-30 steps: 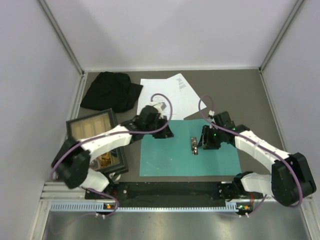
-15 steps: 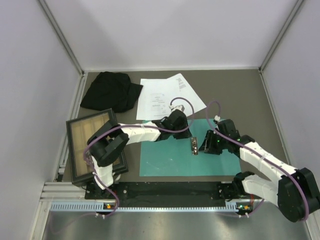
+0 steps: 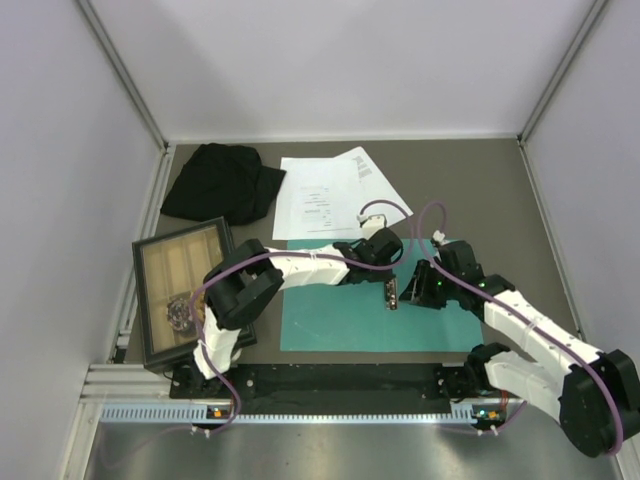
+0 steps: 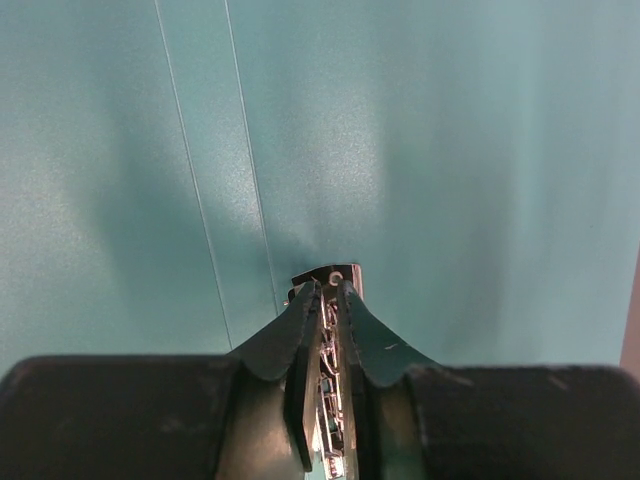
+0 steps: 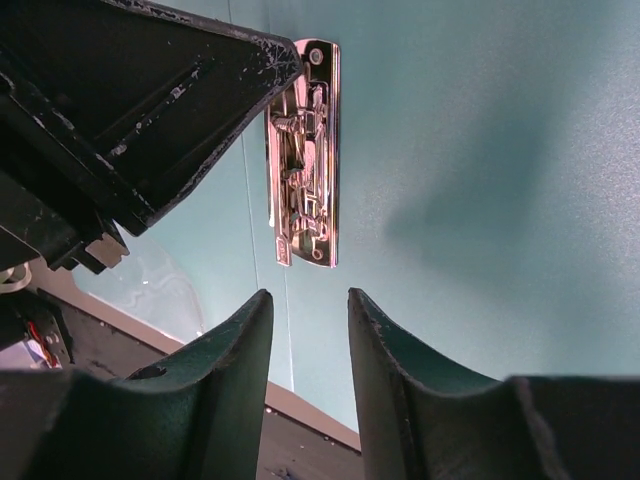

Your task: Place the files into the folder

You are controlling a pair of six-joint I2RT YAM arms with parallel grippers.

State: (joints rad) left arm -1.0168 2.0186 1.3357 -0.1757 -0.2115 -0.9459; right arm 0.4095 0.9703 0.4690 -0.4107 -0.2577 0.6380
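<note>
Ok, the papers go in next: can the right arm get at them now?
Probably not directly: the left arm, jaws closed on the clip, lies between the right arm and the papers, which otherwise lie bare behind the folder.

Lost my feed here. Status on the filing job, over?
Left gripper shut on the clip. Right gripper open, near it. Files lie behind the folder, none in. Both grippers over the folder, in the files' way.

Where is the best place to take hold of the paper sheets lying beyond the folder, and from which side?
Probably the skewed sheet's corner that sticks out on the right of the files. The sheets lie flat on the table, fanned, so that corner is clear of the others; come low from the right and pinch it edge-on.
</note>
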